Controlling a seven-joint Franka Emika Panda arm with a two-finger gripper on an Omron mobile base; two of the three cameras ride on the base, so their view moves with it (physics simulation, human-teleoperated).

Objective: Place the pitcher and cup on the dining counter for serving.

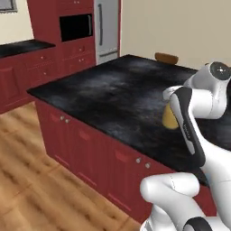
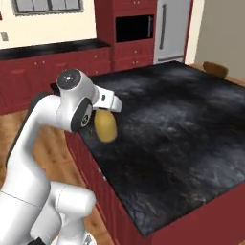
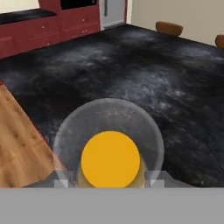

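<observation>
The amber-yellow pitcher (image 2: 105, 127) hangs under my hand, just above the near edge of the dining counter (image 2: 182, 119). My gripper (image 2: 103, 115) is shut on its top. In the left base view my own forearm covers most of the pitcher (image 1: 168, 118), and only its rounded side shows over the black stone top (image 1: 113, 90). From the hand camera I look straight down on the pitcher (image 3: 110, 159), with a fingertip on each side of it and the dining counter (image 3: 153, 78) spreading out beyond. The cup is out of view.
Round brown stools (image 1: 166, 57) (image 2: 215, 69) stand along the counter's far side. A steel fridge (image 2: 167, 28) and a built-in oven (image 1: 76, 27) fill the back wall. A black wall counter (image 1: 22, 47) runs at the left, over wood floor (image 1: 27, 180).
</observation>
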